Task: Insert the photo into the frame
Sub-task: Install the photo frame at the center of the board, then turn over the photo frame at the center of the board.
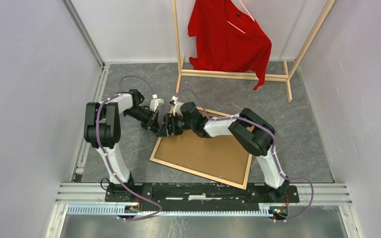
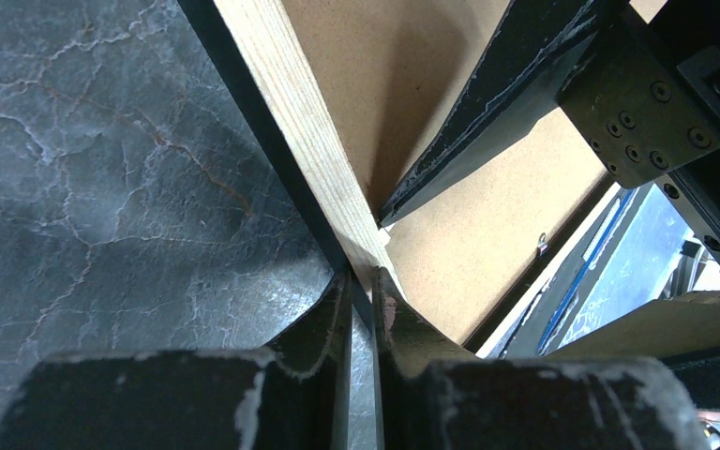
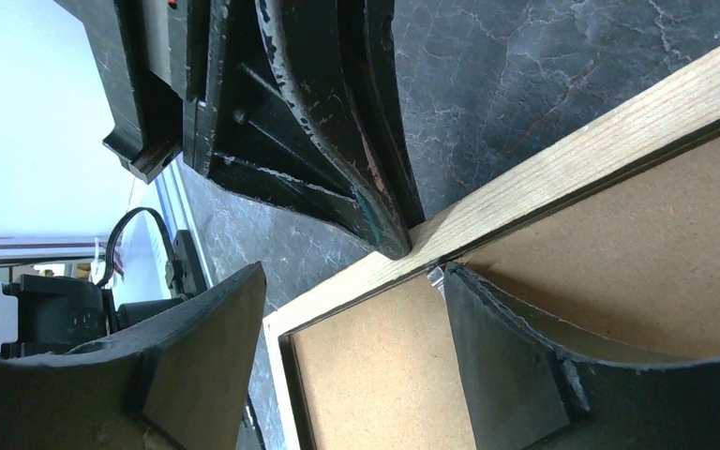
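Top external view: left claw (image 1: 158,128), tips together, touches the left rail of the frame (image 1: 198,174), which lies back-up on the desk (image 1: 297,129), a brown board (image 1: 203,151) filling it. Right claw (image 1: 171,124), spread, straddles that rail; right wrist view adds a metal tab (image 3: 434,277) beside one finger.

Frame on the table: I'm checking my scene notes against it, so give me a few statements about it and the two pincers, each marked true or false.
The frame lies back up, its brown board showing. True.
The left pincer is wide open. False: its fingers are nearly together, tips at the frame's wooden rail.
The right pincer is open, one finger over the board. True.
The red shirt lies on the frame. False: it hangs on the rack at the back.
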You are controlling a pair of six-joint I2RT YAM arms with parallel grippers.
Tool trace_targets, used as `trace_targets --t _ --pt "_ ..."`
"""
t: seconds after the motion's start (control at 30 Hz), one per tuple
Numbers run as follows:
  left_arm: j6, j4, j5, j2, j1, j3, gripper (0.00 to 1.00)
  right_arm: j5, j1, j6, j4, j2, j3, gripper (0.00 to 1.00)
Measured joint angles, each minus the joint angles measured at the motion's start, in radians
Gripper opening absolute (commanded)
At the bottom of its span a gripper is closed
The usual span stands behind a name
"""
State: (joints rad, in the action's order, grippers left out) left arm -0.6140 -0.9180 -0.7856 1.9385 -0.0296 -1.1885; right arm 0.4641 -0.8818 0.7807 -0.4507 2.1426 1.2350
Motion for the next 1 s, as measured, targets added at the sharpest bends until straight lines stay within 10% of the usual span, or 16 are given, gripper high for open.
trace_targets --t 0.3,0.5,0.8,1.0 --pt "0.0 0.0 -0.001 0.0 0.0 0.001 0.16 0.003 0.008 -0.006 0.011 0.0 0.004 0.78" --pt "0.0 0.005 0.003 0.0 0.0 0.001 0.36 -0.027 0.037 -0.115 0.117 -0.053 0.009 0.79" --pt "-0.011 -0.02 0.024 -0.014 -0.005 -0.026 0.66 -0.238 -0.013 -0.457 0.305 -0.599 -0.33 0.75" --pt "-0.047 -0.073 0.016 -0.08 0.0 -0.085 0.68 -0.382 -0.221 -0.573 0.458 -0.794 -0.554 0.72"
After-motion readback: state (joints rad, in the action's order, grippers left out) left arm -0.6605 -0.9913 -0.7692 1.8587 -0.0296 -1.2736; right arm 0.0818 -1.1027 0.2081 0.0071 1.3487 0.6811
